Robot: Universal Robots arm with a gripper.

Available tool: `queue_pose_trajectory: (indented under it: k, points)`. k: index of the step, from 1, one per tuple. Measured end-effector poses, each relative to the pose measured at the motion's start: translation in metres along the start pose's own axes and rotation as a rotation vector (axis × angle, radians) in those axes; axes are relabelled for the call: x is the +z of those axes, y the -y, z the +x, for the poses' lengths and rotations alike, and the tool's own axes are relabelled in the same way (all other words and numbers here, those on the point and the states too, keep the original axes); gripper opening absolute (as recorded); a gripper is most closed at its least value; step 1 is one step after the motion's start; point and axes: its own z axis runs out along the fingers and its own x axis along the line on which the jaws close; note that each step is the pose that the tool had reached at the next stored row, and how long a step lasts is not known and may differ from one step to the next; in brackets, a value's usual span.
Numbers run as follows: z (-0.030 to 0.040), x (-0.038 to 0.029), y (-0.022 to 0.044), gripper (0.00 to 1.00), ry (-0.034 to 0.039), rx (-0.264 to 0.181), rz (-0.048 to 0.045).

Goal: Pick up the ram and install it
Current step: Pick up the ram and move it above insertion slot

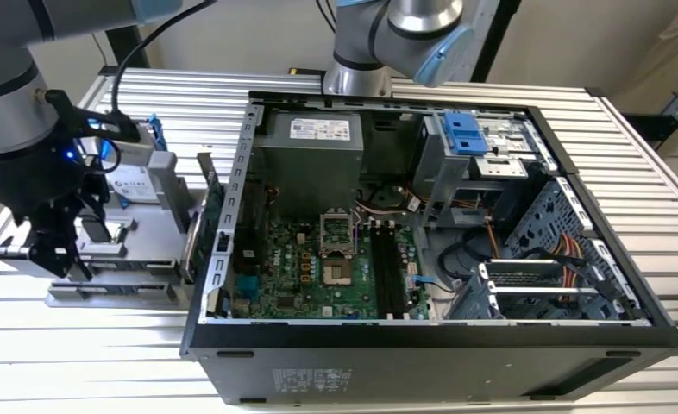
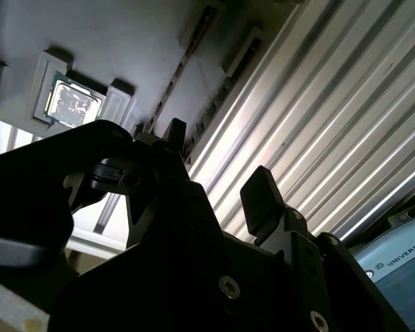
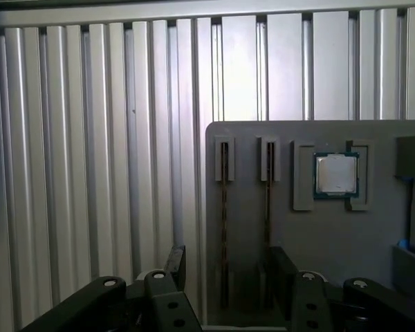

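Closest to the wrist cameras, the black two-finger gripper [image 3: 229, 268] hangs with its fingers spread and nothing between them, over a flat grey plastic parts tray [image 3: 346, 235] on the ribbed aluminium table [image 3: 90, 138]. Just beyond the fingertips lies the ram [image 3: 225, 207], a thin dark memory stick standing on edge in a narrow tray slot. It runs straight away from the gripper, its long axis parallel to the table's ribs and square to the line on which the fingers would close. It looks roughly centred between the fingers. A second, similar stick [image 3: 268, 207] stands just beside it, nearer one finger. Past both, a small square silver processor chip [image 3: 335, 174] rests in its own pocket. Farthest off, the open black computer case [image 1: 431, 362] stands beside the tray, on the exterior view's right.
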Motion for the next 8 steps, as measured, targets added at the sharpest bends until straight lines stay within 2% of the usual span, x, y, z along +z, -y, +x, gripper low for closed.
queue_pose_trajectory:
  k: [8]
  points:
    - [-0.0003,0.0052,0.0001,1.00,-0.0008,0.000,0.0000]
